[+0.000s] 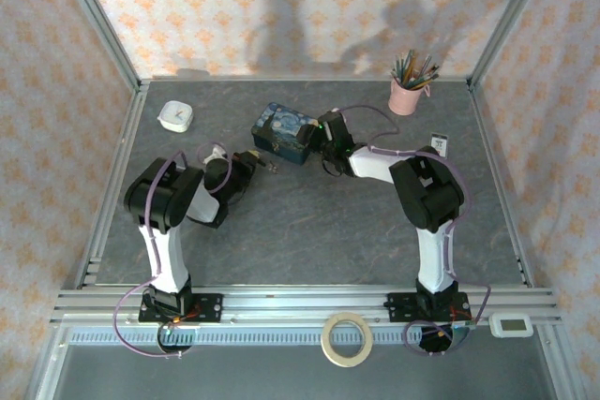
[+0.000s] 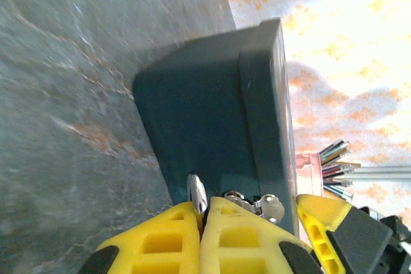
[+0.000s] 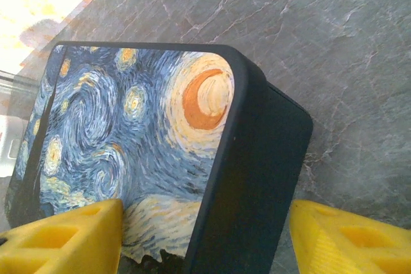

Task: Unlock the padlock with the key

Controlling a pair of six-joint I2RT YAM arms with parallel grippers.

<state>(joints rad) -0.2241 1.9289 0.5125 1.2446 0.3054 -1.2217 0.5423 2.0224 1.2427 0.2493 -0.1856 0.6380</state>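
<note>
On a grey worktop (image 1: 309, 222): clenched left hand (image 2: 200, 213), pinching a thin silver key (image 2: 195, 192) between yellow fingertips (image 2: 167, 222). Just past them, against the dark side wall of a blue starry box (image 1: 283, 132), a tiny metal padlock (image 2: 257, 205). Astride that box, right hand (image 3: 205, 232), spread wide, one finger over the lid, the other off its side. Box toward the far middle of the worktop.

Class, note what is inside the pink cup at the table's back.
Pencil-like sticks stand in the pink cup, their tips fanning above its rim. Their lower ends and the cup's floor are hidden by its wall.
</note>
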